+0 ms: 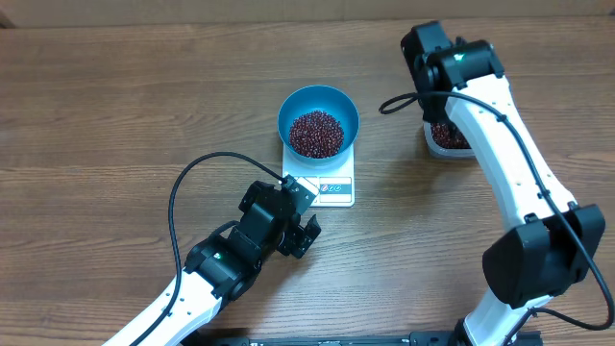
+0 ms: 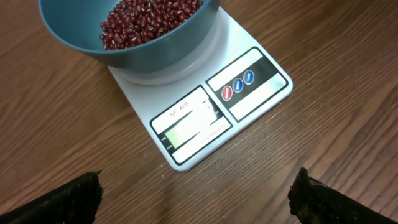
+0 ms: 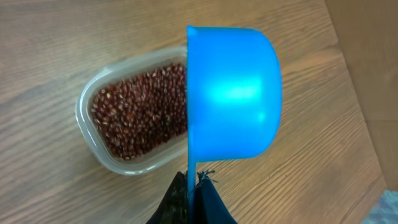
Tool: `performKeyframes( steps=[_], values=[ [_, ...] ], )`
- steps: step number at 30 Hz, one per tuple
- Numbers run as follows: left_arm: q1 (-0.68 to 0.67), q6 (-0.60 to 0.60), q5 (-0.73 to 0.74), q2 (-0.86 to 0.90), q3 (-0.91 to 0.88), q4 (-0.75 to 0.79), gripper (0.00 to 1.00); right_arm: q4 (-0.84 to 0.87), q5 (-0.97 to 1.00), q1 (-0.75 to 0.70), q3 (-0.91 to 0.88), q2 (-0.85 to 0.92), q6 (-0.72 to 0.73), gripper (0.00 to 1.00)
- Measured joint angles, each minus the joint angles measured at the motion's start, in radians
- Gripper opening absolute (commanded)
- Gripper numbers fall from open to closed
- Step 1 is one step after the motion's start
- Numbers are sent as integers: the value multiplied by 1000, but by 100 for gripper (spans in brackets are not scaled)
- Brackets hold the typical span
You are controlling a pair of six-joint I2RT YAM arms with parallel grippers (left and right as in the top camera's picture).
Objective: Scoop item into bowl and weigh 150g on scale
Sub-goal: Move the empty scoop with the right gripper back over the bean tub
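The jaws of the left gripper are spread wide with nothing between them, just short of the display edge of the scale. On the scale the bowl is set, with beans heaped inside. The jaws of the right gripper are clamped on the handle of the scoop, which is held on edge above the tub, where more beans lie.

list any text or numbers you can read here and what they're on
"SF 400": on the scale, above its display.
Display: no digits legible.
Round buttons: marks too small to read.
Small print right of the display: too blurred to read.
Nothing readable elsewhere.
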Motion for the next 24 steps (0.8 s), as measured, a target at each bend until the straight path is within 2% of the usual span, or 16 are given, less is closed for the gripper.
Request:
performKeyframes(
  steps=[9, 15, 24],
  values=[
    [0, 0, 0, 0, 0, 0, 99, 85, -13, 0, -134, 0, 0, 4],
    [0, 0, 0, 0, 0, 0, 100, 132, -19, 0, -164, 0, -6, 4],
    [0, 0, 0, 0, 0, 0, 100, 126, -134, -13, -166, 0, -45, 4]
  ],
)
